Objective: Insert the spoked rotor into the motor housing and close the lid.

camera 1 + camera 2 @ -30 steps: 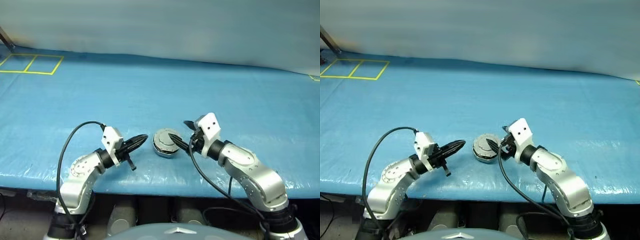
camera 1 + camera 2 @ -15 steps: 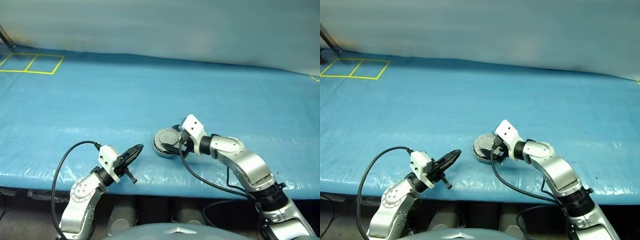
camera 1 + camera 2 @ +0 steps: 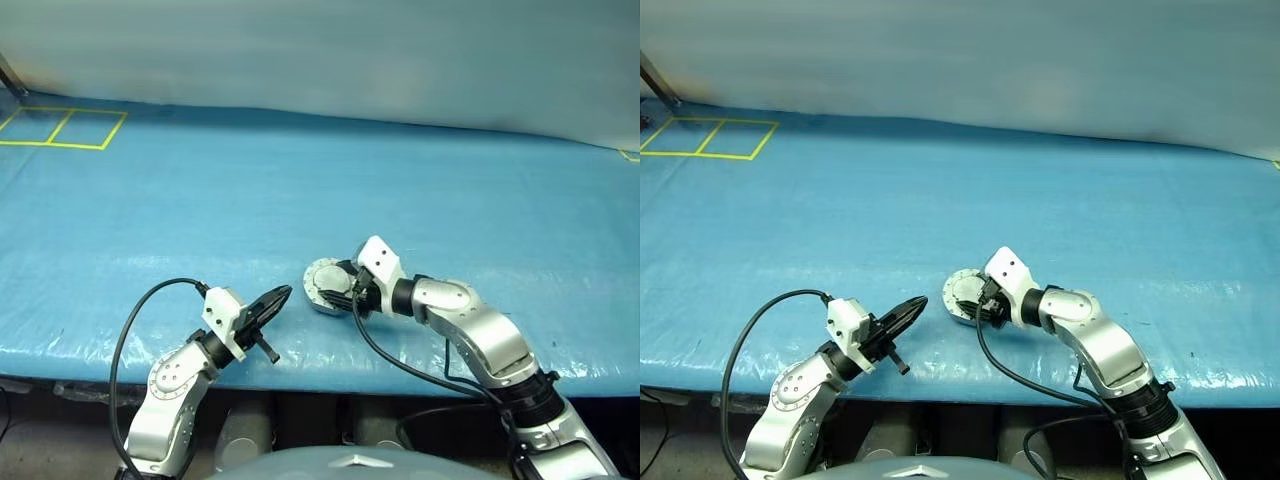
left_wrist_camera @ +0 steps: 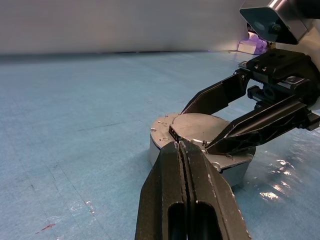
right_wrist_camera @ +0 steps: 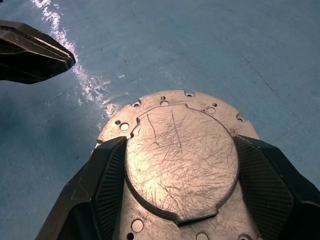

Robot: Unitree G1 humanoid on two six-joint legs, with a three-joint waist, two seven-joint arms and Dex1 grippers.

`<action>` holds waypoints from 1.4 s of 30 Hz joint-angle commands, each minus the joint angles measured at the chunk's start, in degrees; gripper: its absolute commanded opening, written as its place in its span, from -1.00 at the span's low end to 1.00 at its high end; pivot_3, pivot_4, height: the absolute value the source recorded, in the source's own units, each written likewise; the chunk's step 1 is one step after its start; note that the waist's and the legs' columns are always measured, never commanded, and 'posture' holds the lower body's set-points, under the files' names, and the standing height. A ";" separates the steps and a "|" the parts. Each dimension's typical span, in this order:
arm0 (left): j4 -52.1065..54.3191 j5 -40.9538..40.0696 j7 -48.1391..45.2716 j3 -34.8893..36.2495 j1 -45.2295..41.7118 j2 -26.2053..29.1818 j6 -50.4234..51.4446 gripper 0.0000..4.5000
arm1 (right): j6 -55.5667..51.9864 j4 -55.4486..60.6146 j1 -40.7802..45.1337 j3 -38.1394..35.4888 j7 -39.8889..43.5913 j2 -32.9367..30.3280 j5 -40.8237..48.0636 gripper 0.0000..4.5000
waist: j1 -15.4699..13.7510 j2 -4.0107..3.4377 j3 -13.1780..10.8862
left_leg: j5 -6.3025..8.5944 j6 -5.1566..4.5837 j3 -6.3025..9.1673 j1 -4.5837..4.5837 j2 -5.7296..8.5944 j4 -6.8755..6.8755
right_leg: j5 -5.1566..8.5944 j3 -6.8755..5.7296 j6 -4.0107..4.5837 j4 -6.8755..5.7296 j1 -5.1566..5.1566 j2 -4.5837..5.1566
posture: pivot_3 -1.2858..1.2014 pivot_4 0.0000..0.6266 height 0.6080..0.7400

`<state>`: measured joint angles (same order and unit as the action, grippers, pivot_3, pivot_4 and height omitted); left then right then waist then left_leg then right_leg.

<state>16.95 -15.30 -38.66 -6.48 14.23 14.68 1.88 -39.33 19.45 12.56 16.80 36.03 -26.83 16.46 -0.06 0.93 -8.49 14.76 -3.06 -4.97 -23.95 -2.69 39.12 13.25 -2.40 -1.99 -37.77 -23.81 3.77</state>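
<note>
Right wrist view showed the lid [image 5: 181, 160] lying plain face up and closed over the motor housing [image 4: 240, 170], its scratched raised centre bright under the light and small holes and notches dotting its outer edge. The right gripper [image 5: 181, 200] straddled that raised centre, one black ribbed finger on either side of it and pressed against its edge, so the jaws stood fairly wide and closed on the lid. In the left eye view the assembled motor sat on the blue tarp-covered table [image 3: 300, 190] near the front edge, between the two arms, with the right gripper reaching onto it from the robot's right. The left gripper [image 3: 278, 296] was just beside the housing on the robot's left, apart from it, its two fingers pressed together with nothing between them and pointing toward the motor. Yellow tape lines [image 3: 62, 128] marked squares at the table's far left corner.
</note>
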 commanded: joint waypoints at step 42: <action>-0.17 -0.76 1.17 -1.51 -0.72 0.75 -0.21 -1.00 | 3.71 -5.22 2.26 0.98 4.39 1.16 -3.11 0.34 | 0.70 -0.05 -0.08 | 0.05 0.00 -0.01 0.05 0.01 -0.06 | 0.02 -0.16 0.01 0.07 -0.11 0.40 | 0.03 -0.52 1.00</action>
<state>16.39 -15.42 -37.17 -7.39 13.83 15.31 2.27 -35.30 13.99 15.49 17.38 40.13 -25.96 13.58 0.64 0.88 -8.56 14.81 -3.06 -4.98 -23.90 -2.68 39.06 13.27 -2.56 -1.97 -37.70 -23.92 4.19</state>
